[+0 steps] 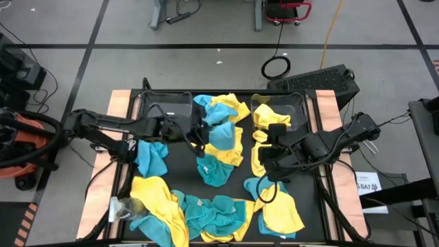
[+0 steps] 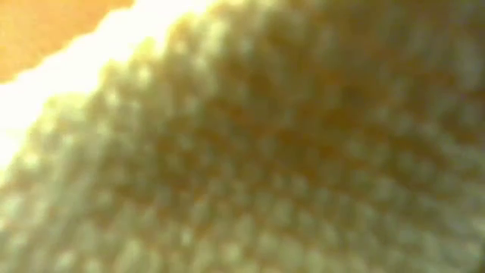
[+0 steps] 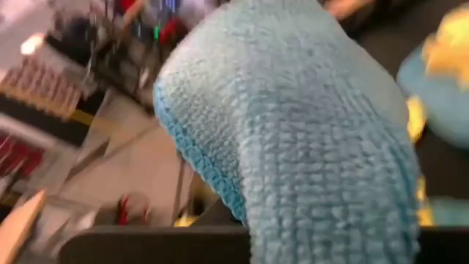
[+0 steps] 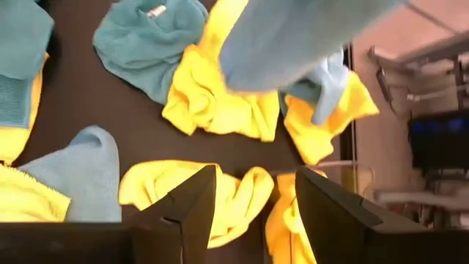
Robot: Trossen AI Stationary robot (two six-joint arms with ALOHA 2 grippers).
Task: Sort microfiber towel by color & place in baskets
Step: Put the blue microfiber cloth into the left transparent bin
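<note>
Left tool (image 1: 199, 135) pinches a teal towel (image 3: 308, 139) mid-surface; right tool (image 4: 253, 202) hangs spread over a yellow towel (image 4: 234, 198).

My low view is fully blocked by a blurred yellow towel (image 2: 250, 152). A teal towel (image 3: 308, 139) hides my left hand; background there is smeared.

Yellow and teal towels (image 1: 223, 137) crowd the black table (image 1: 180, 175), leaving only narrow bare gaps between heaps.
</note>
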